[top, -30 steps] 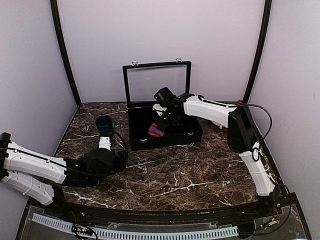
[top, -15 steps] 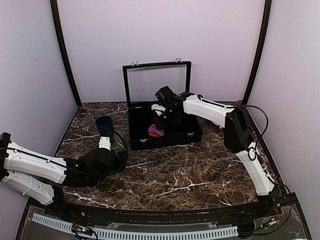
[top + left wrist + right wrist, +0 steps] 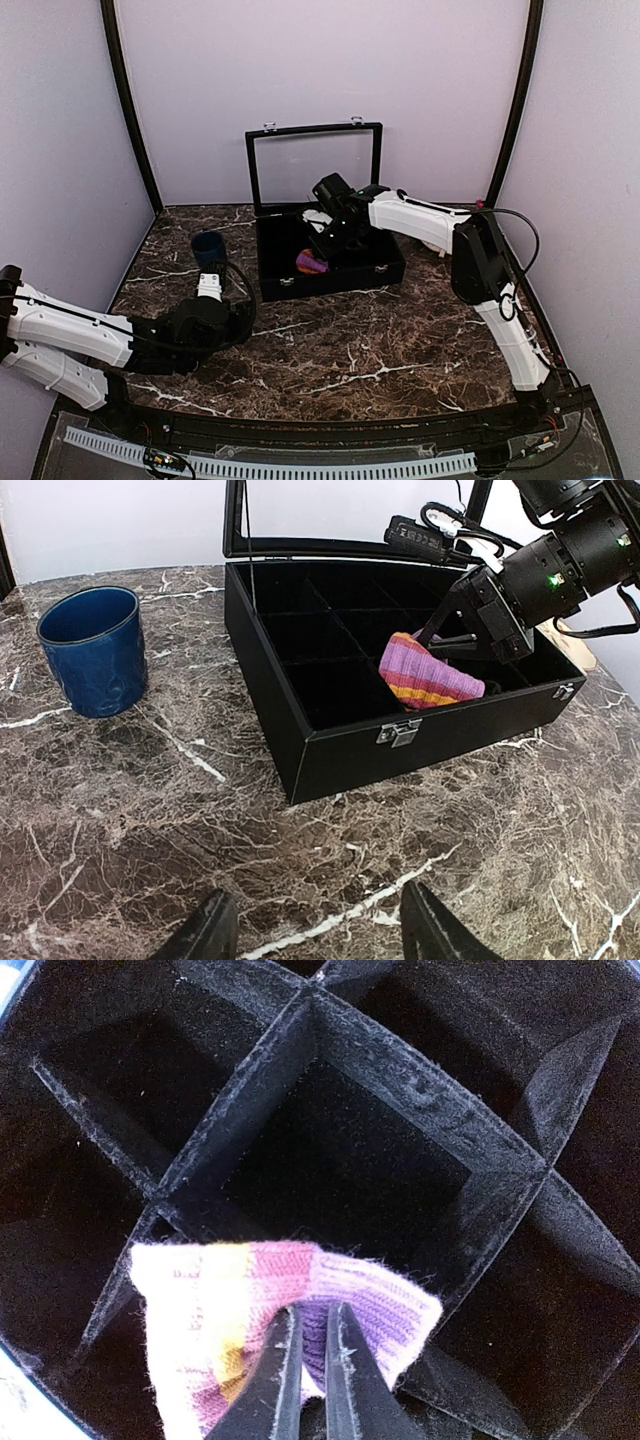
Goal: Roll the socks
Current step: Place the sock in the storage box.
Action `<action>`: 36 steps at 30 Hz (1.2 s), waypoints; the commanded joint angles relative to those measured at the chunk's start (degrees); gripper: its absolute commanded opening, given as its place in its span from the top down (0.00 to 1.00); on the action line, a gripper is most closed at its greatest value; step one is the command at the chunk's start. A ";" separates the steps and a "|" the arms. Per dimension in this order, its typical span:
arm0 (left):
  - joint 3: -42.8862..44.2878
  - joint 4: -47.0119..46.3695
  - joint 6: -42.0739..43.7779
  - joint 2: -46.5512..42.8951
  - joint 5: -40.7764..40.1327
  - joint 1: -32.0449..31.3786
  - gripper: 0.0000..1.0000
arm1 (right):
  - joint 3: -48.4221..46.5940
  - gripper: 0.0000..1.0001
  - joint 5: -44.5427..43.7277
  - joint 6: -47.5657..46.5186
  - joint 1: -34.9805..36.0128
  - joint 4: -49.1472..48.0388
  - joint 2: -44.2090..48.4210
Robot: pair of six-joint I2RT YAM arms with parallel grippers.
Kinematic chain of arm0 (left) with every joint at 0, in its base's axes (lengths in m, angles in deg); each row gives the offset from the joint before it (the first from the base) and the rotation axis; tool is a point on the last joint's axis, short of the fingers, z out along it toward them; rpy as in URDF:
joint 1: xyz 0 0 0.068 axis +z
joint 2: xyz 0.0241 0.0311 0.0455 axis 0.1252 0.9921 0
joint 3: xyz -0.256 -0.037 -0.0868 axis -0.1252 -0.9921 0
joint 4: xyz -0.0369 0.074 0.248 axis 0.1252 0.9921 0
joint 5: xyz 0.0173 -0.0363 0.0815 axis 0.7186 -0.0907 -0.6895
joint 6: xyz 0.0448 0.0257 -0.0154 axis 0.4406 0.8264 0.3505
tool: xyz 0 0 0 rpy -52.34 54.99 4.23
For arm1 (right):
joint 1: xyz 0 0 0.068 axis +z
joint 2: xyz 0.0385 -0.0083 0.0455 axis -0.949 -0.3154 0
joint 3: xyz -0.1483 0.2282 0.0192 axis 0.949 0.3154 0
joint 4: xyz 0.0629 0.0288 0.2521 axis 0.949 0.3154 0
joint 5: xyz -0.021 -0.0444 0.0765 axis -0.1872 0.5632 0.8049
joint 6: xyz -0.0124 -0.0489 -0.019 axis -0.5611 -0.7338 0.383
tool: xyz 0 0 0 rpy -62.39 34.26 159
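Note:
A rolled sock with pink, purple and orange bands sits in a front compartment of the open black box, its top poking above the dividers. My right gripper reaches down into the box and is shut on a purple fold of this sock. The top view shows the same sock just under the right gripper. My left gripper hovers open over bare marble in front of the box, holding nothing.
A dark blue cup stands upright on the marble to the left of the box. The box lid stands raised at the back. Black fabric dividers split the box into square cells.
The right arm has shifted very slightly over the box, its jaws still pinching the sock. The left arm and cup have not moved.

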 commanded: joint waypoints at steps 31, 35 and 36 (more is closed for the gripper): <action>-1.43 -1.72 0.55 -1.52 -1.00 0.22 0.43 | 10.99 0.82 -4.88 3.04 3.38 5.60 11.12; -0.46 -1.75 0.79 -0.47 -0.74 0.22 0.43 | 12.16 0.78 -8.05 3.87 2.95 1.92 14.01; -0.31 -1.56 0.84 -0.40 -0.73 0.22 0.43 | 12.45 0.75 -8.68 4.01 2.90 0.90 14.48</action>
